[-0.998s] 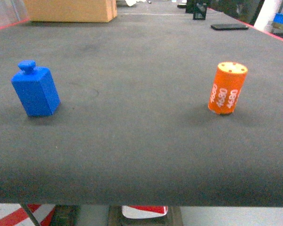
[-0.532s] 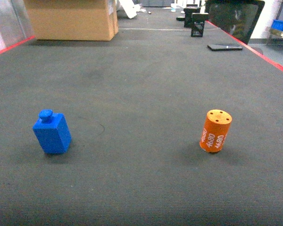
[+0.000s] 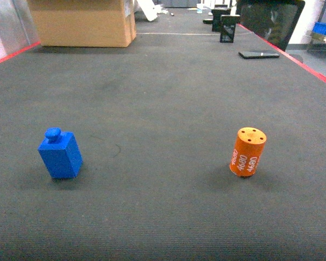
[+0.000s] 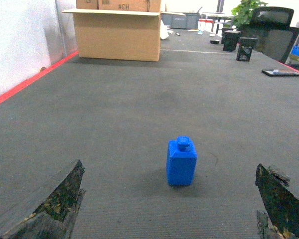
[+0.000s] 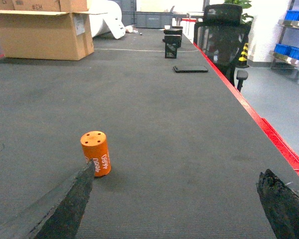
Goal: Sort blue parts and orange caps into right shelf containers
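- A blue part (image 3: 60,156) is seen upright on the dark bench (image 3: 163,98), toward 8 o'clock in the head view; a round knob is carried on its top.
- An orange cap (image 3: 248,151) is seen toward 4 o'clock in the same view, well apart from the blue part, standing on end with a slight tilt. White digits are printed on its side and small holes are shown in its top face.
- The left end effector (image 4: 169,209) is seen spread wide in the left wrist view, its two worn dark fingers (image 4: 55,204) at the lower corners; nothing is held, and the blue part (image 4: 181,162) stands ahead between them, at 5 o'clock, untouched.
- The right end effector (image 5: 184,209) is likewise spread and empty. The orange cap (image 5: 96,153) is seen just above the tip of its left finger (image 5: 65,204), toward 8 o'clock; whether they touch cannot be told.
- Neither end effector is shown in the head view.
- A cardboard box (image 3: 81,22) sits at the far end of the bench, at 11 o'clock, and a flat black phone (image 3: 259,54) lies near the red-edged right side, at 1 o'clock.
- Blue crates (image 5: 295,50) are visible on a shelf off the bench at 2 o'clock in the right wrist view; detail is too small to tell.
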Motion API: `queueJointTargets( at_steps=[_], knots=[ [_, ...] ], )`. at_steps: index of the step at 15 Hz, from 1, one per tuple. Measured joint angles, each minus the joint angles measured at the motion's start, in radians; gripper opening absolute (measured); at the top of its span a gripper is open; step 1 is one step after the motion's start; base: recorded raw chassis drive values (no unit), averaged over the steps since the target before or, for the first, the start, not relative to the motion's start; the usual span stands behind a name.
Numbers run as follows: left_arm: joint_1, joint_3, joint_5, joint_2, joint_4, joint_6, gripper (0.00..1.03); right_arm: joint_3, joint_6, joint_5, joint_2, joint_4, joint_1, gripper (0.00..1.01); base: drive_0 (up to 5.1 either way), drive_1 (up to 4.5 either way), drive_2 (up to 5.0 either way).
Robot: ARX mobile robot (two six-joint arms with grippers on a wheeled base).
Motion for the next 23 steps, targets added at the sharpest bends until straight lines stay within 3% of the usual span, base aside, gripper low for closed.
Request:
queueJointTargets(
  at_steps=[23],
  knots=[
    [0.000, 0.000, 0.000, 0.000, 0.000, 0.000, 0.98, 0.000, 0.000, 0.000, 0.000, 0.000, 0.000, 0.98, 0.0, 0.00, 0.0]
  ],
)
